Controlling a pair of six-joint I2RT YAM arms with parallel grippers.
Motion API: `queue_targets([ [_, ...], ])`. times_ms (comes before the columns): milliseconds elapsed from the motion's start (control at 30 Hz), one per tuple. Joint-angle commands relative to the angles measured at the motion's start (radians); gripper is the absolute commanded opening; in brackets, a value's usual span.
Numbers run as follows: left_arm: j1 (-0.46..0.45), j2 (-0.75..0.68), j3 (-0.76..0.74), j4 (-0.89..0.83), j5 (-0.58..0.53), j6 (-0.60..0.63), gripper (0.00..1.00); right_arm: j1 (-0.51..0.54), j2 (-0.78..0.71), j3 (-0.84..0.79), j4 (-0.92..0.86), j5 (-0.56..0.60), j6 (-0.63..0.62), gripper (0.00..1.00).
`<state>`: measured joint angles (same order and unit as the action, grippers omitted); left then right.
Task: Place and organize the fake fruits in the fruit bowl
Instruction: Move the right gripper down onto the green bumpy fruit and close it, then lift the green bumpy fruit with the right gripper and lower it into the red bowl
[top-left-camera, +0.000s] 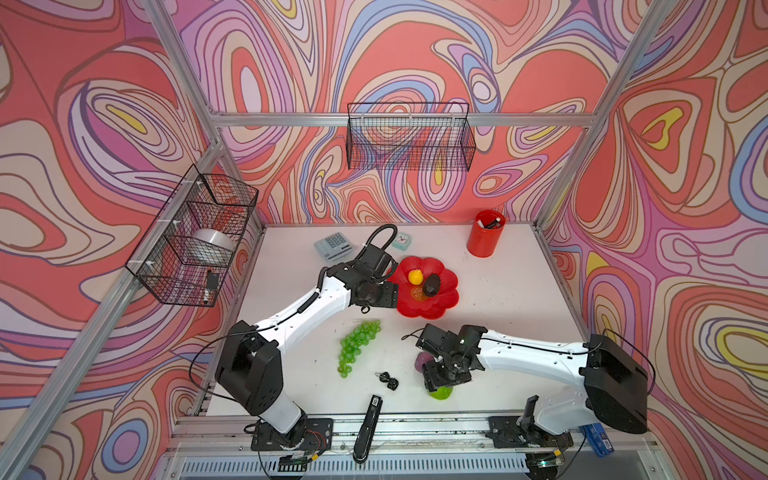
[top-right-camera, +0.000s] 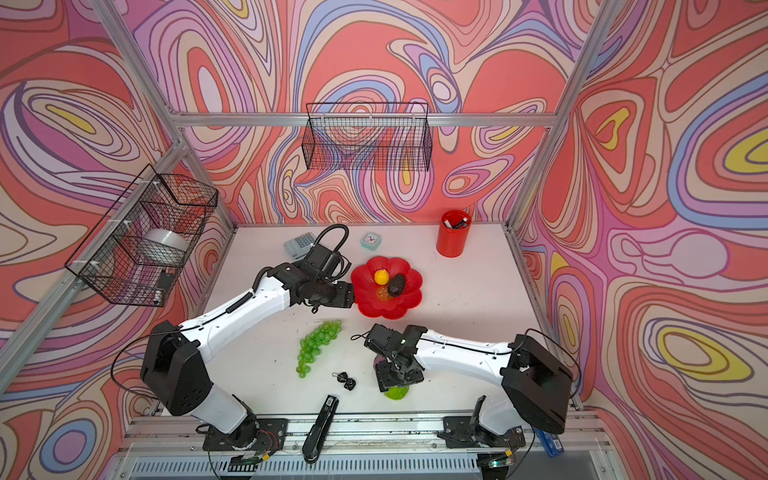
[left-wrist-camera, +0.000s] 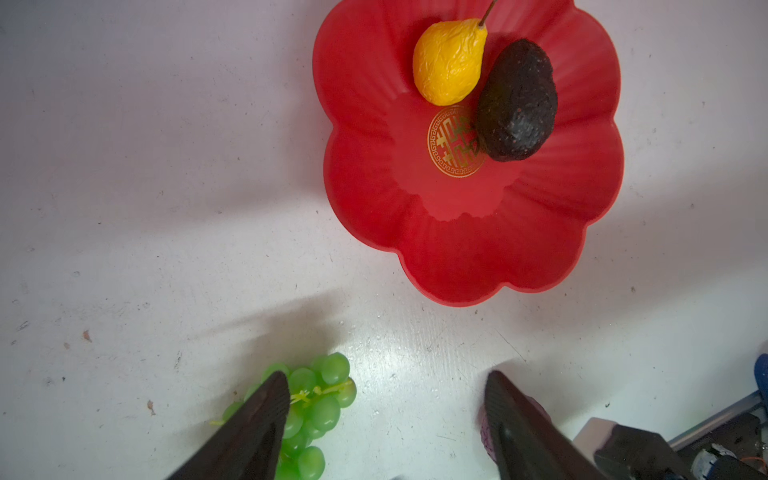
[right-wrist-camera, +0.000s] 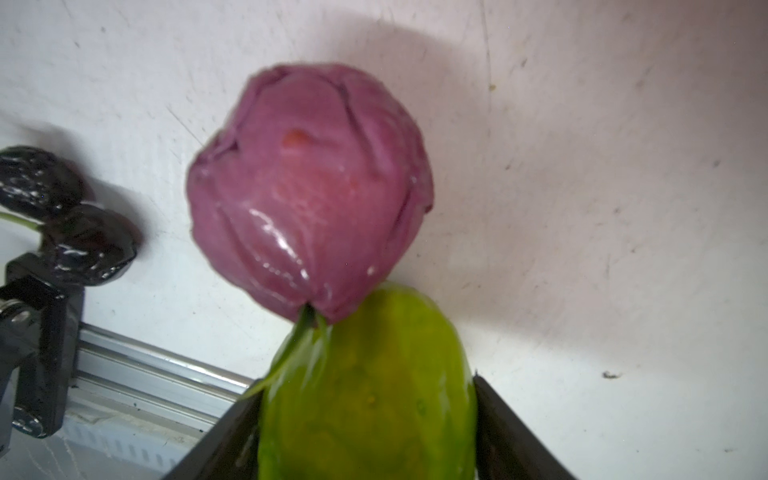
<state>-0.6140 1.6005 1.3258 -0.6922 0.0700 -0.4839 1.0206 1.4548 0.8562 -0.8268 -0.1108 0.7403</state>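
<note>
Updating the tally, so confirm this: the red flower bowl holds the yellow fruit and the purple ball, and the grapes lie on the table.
Not quite: beside the yellow fruit in the bowl lies the blackish avocado, not the purple ball, as the left wrist view shows. The grapes do lie on the table.

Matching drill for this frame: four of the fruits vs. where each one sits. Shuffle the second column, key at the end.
1. yellow fruit
2. grape bunch
3. bumpy green fruit
4. purple ball

A. between the fingers of the right tool
B. in the red bowl, next to the dark avocado
C. on the table, right beside the fruit in A
D. stretched out on the table, clear of the other fruits

Pairs: 1-B, 2-D, 3-A, 4-C
</note>
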Motion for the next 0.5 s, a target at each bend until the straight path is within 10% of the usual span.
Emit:
queue_targets([
  [0, 0.0, 0.025, 0.033, -0.032, -0.014, -0.016, 0.78, 0.003, -0.016, -0.076, 0.086, -0.051, -0.007, 0.53],
  [467, 0.0, -0.035, 0.014, -0.025, -0.059, -0.04, 0.78, -0.085, -0.156, 0.054, -0.062, -0.04, -0.052, 0.48],
])
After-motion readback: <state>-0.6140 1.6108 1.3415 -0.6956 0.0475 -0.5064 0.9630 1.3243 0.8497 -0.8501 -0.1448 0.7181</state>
